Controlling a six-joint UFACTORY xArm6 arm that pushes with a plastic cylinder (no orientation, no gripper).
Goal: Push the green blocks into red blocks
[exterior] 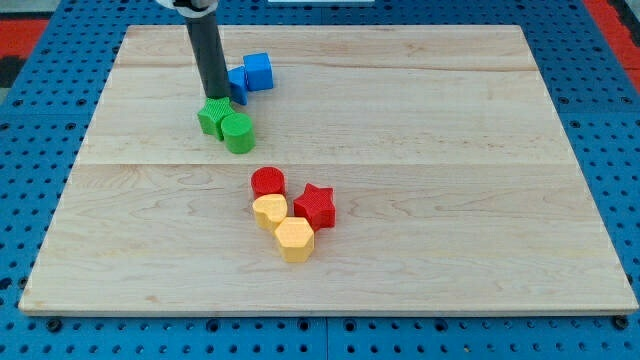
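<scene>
Two green blocks sit touching at the view's upper left: a star-like green block (213,117) and a green cylinder (238,132) to its lower right. My tip (216,99) rests at the top edge of the star-like green block, between it and the blue blocks. A red cylinder (268,182) and a red star (316,206) lie near the board's middle, below and right of the green blocks, with a gap between the two groups.
Two blue blocks (257,72) sit just right of my rod near the view's top. A yellow block (269,211) and a yellow hexagon (294,239) touch the red blocks from below. The wooden board (480,150) lies on a blue pegboard.
</scene>
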